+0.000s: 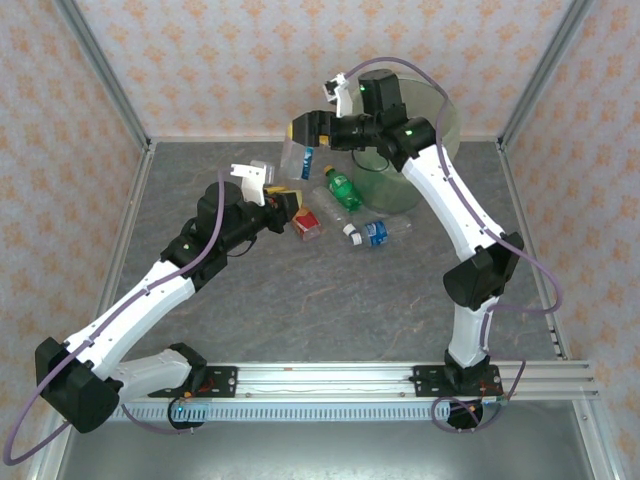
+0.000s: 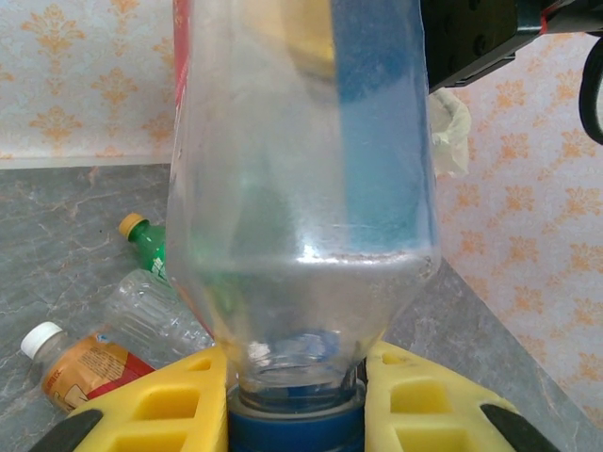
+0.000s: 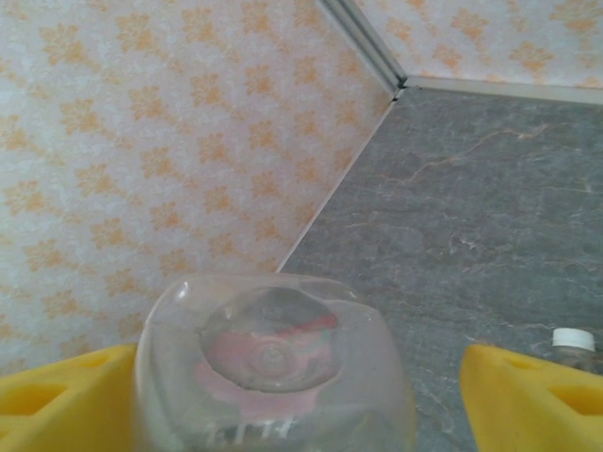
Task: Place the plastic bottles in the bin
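A clear plastic bottle (image 1: 298, 162) with a blue label and blue cap stands slanted above the table between both grippers. My left gripper (image 1: 286, 205) (image 2: 297, 400) is shut on its cap and neck, yellow fingers (image 2: 155, 400) on either side. My right gripper (image 1: 304, 138) (image 3: 297, 395) is open around the bottle's base (image 3: 273, 353); its left finger sits against the bottle and its right finger (image 3: 532, 395) stands clear of it. The pale-green bin (image 1: 418, 165) stands behind the right arm. More bottles lie on the table: a green one (image 1: 342, 188), a red-labelled one (image 1: 308, 222) and a blue-labelled one (image 1: 377, 232).
In the left wrist view, a green bottle with a yellow cap (image 2: 141, 237), a clear bottle (image 2: 155, 315) and a white-capped, orange-labelled bottle (image 2: 80, 365) lie left of the gripper. A white cap (image 3: 573, 340) shows in the right wrist view. Patterned walls enclose the grey table (image 1: 330, 310).
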